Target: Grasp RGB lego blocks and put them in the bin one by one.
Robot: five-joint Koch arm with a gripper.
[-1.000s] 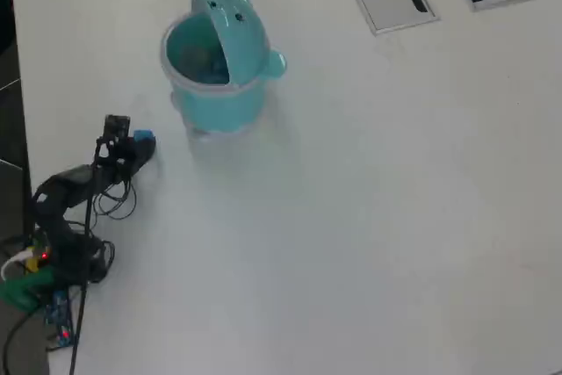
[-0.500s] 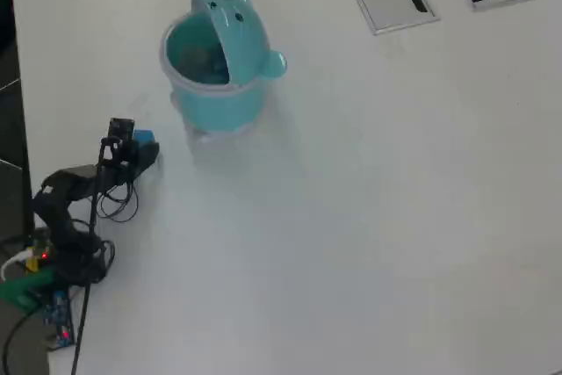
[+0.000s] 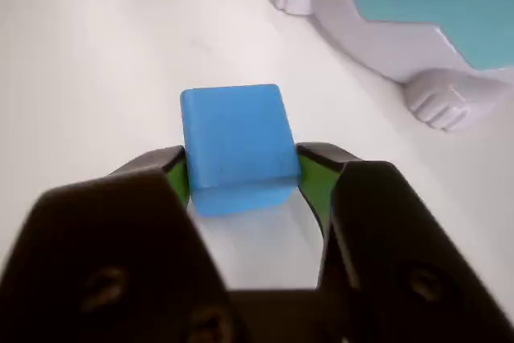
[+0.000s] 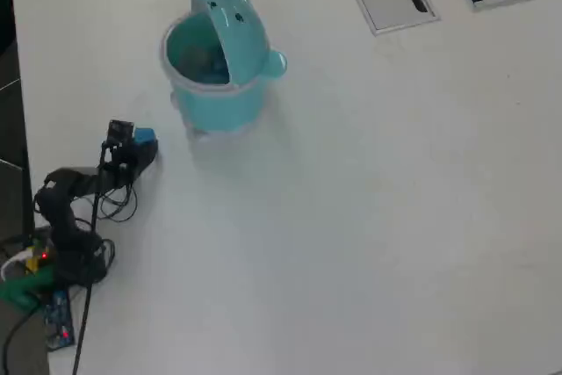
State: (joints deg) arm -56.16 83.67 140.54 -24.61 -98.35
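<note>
Blue plastic cube-like lego block (image 3: 237, 142) clamped between green gripper (image 3: 241, 178) pads, near white table's (image 4: 369, 217) left edge, beside round teal plastic bin (image 4: 215, 98). Not yet dropped in; other blocks nowhere visible, probably binned.

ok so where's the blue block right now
The blue block sits between the pincer's jaws in the wrist view; in the overhead view it is at left, just below and left of the bin.
</note>
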